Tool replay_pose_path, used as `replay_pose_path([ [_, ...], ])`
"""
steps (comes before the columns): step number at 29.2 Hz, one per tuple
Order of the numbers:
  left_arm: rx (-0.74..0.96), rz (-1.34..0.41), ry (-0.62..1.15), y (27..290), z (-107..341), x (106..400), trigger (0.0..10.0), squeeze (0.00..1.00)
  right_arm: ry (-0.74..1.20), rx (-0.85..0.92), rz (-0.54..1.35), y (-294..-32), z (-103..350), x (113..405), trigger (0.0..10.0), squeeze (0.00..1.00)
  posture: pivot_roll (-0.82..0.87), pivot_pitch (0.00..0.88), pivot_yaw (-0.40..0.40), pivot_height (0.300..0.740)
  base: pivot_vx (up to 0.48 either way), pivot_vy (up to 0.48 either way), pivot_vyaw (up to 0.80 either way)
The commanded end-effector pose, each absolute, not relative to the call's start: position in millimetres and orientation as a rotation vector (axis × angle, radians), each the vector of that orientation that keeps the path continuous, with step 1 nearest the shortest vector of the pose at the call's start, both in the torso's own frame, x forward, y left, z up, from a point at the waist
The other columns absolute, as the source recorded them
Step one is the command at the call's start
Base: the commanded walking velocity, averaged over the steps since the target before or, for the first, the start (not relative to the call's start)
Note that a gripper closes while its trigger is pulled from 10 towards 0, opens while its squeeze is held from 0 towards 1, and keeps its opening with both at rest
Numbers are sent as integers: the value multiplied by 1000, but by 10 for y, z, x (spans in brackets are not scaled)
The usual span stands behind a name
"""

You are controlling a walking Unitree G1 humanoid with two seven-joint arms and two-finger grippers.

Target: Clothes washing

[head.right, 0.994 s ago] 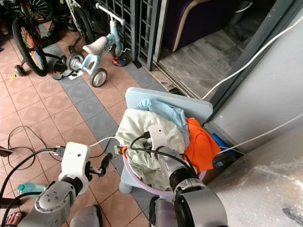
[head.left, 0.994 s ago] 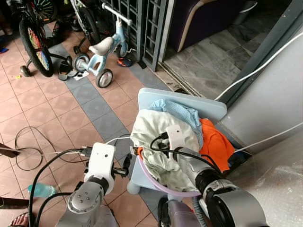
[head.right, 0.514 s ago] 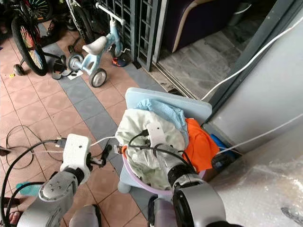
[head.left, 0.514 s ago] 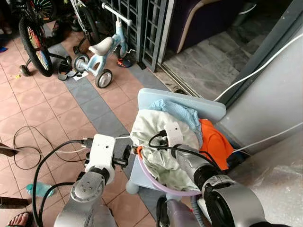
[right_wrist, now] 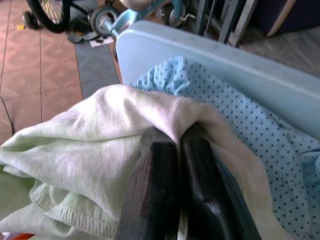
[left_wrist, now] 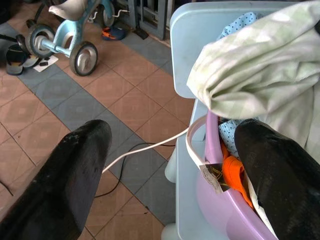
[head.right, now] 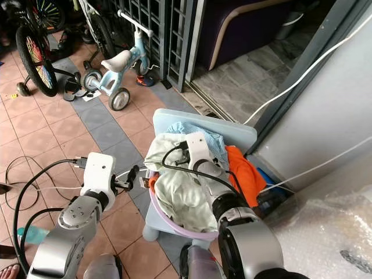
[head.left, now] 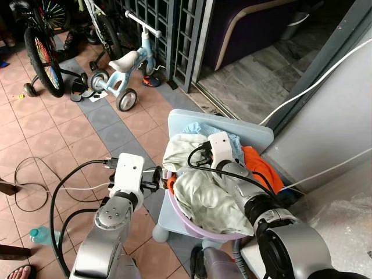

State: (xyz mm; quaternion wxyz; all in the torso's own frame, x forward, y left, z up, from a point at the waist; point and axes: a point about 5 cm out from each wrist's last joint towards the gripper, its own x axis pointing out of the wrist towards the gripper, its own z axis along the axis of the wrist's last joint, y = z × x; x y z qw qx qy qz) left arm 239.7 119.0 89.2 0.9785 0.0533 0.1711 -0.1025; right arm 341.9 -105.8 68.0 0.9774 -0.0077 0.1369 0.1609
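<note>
**Op A:** I'm on a tiled porch: pink and grey floor tiles [head.left: 40,125], bicycles and a small blue trike [head.left: 125,64] far left, a metal gate behind. Right in front of me a light blue plastic chair [head.left: 256,132] carries a lavender basin [head.left: 192,224] heaped with laundry.

**Op B:** What's in the pile?

**Op A:** A pale green garment [head.left: 206,195] on top, a blue dotted cloth [right_wrist: 260,125] toward the chair back, something orange [head.left: 264,168] on the right side.

**Op B:** And the claws?

**Op A:** My right claw [right_wrist: 172,175] sits on top of the heap with its two fingers pressed together, a fold of the pale green garment pinched between them. The wrist camera shows the fabric bunched over the fingertips. My left claw [left_wrist: 170,165] has its fingers spread wide, hovering at the basin's near-left rim, one finger seeming to be over the floor and the other over the laundry, touching nothing that I can see.

**Op B:** So what decides the next move?

**Op A:** The garment drapes from the right claw down toward me and to the left, so its loose bulk lies closer to the left claw. I judge I can lift with the right and use the left to steady the basin rim or gather the trailing end.
</note>
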Motion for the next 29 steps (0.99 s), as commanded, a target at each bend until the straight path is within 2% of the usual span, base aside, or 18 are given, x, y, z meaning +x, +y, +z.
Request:
replay_pose_path([
  [1,116,-212,332,1167,884,2426,10000,0,179,5,298,-1219,805,3381,0,0,29,0,-100,740,0,0,0],
  [6,84,-181,291,1197,923,2528,10000,0,45,5,271,-1353,903,3087,0,0,-3,0,-79,740,0,0,0],
  [12,87,-192,266,1158,930,2582,10000,0,0,9,284,-1332,971,2890,0,0,-26,0,-43,740,0,0,0],
  [13,92,-196,262,1144,933,2585,10000,0,-11,4,285,-1330,987,2858,431,0,-26,0,-40,740,0,0,0],
  [14,92,-204,258,1129,935,2589,10000,0,-21,3,272,-1340,1019,2826,2706,0,-30,0,-30,740,0,0,0],
  [15,93,-215,254,1113,937,2599,10000,0,-24,8,258,-1350,1055,2797,10000,0,-33,0,-24,740,0,0,0],
  [19,69,-220,254,1114,943,2614,10000,0,2,14,236,-1378,1051,2825,10000,0,-28,0,-23,740,0,0,0],
  [29,83,-193,269,1210,897,2574,10000,0,21,17,254,-1319,1099,2898,10000,0,-9,0,-31,740,-185,0,-646],
])
